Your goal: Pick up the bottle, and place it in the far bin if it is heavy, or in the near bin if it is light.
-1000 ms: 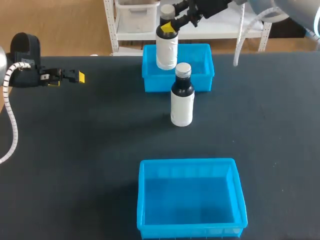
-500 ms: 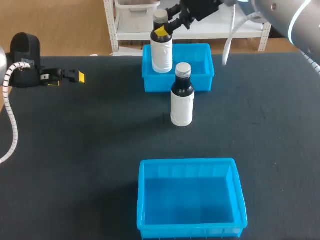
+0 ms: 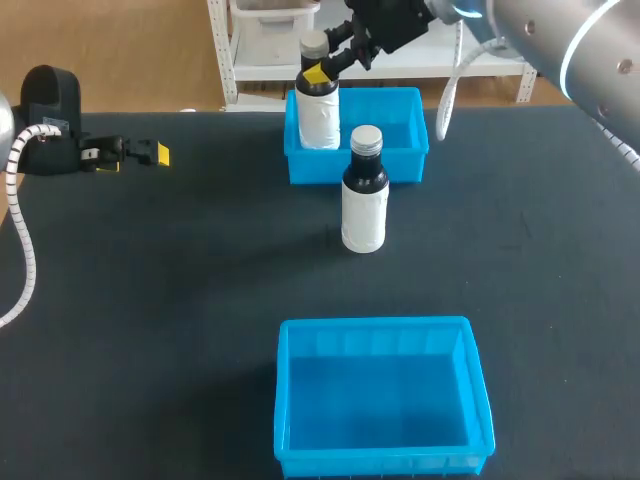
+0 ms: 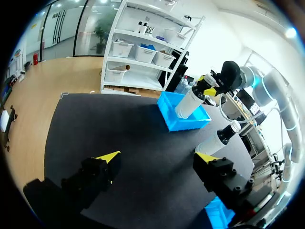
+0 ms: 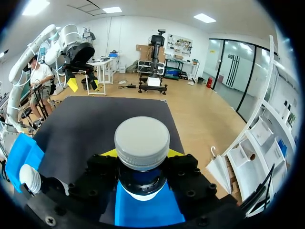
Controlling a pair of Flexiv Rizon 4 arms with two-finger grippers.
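While the dark table (image 3: 150, 300) is the broadest thing here, the work is confined to the far bin (image 3: 390, 165), directly below the right gripper (image 3: 322, 66). The near bin (image 3: 380, 324) lies well away from that gripper, toward the robot, with nothing in it. The gripper's fingers are closed on the neck of the held bottle (image 3: 318, 110), one yellow tip on each side just under the grey cap (image 5: 142, 142). The bottle hangs upright with its body inside the bin, on the side toward the left arm. Whether its base touches the bin's floor cannot be told.

To place it well, I judge it should go straight down until seated. The fingers should then part only a little and lift vertically, so the cap is not snagged or the bottle tipped. A second bottle (image 3: 364, 205) stands near the gripper, just outside the bin's front wall, so the retreat should pass above it. The left gripper (image 4: 157, 160) rests well apart, fingers spread wide, holding nothing.
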